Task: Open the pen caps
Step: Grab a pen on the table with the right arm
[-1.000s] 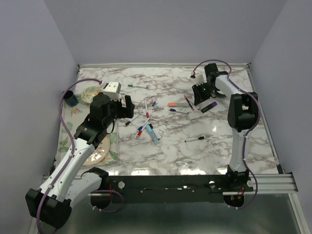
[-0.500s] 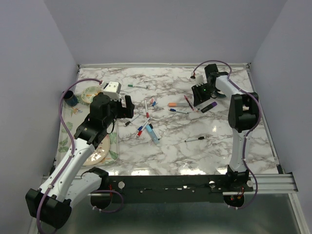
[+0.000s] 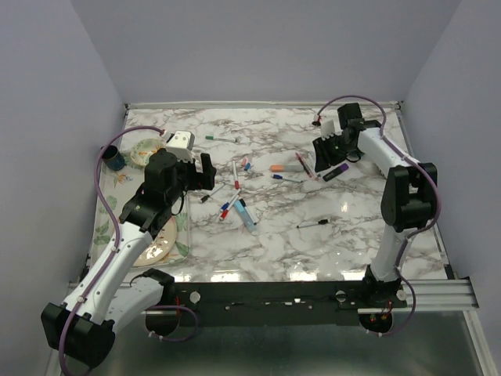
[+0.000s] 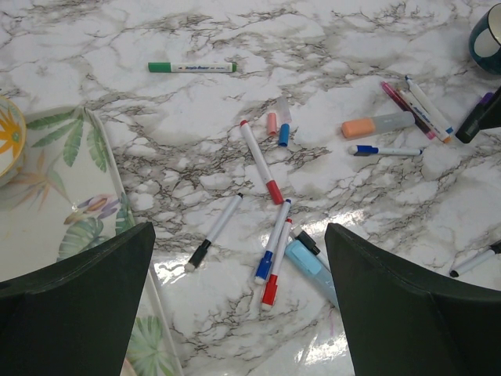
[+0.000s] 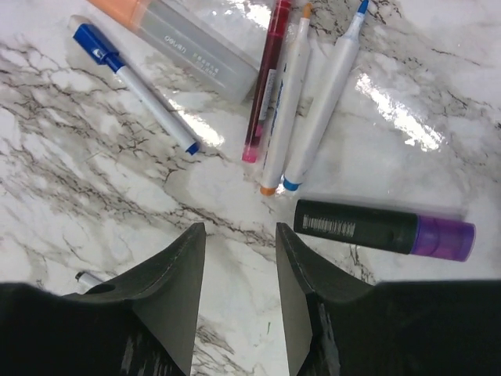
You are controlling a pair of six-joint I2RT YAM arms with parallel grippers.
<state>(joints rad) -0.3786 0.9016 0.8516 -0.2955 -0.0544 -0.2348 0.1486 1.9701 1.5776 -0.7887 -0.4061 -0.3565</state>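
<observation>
Left fingers (image 3: 206, 171): hang over the left part of the bench (image 3: 344, 211), just right of the leaf-print tray (image 4: 102, 157); spread wide, grip nothing.

Right fingers (image 3: 322, 150): sit low toward the far right corner of the bench; part-way apart, only bare marble between them, grip nothing.

Pen caps (image 4: 272, 124): a loose pink one and a loose blue cap (image 4: 283, 135) lie side by side near the middle of the bench, just right of the far end of the red-ended pen (image 4: 261, 160).

Other caps, on their pens:
- green cap (image 4: 159, 66), on a white pen toward the far edge
- purple cap (image 5: 444, 239), on the black marker (image 5: 352, 225) just ahead of the right fingers
- small blue cap (image 5: 92, 39), on a thin white pen next to the orange highlighter (image 5: 180, 43)
- black, blue and red ends in the pen cluster (image 4: 272, 252) nearer the front edge, touching a pale blue highlighter (image 4: 311, 266)

Two white pens (image 5: 286, 102), orange and blue tips bare: lie in a narrow V, close against a magenta pen (image 5: 264, 78)
</observation>
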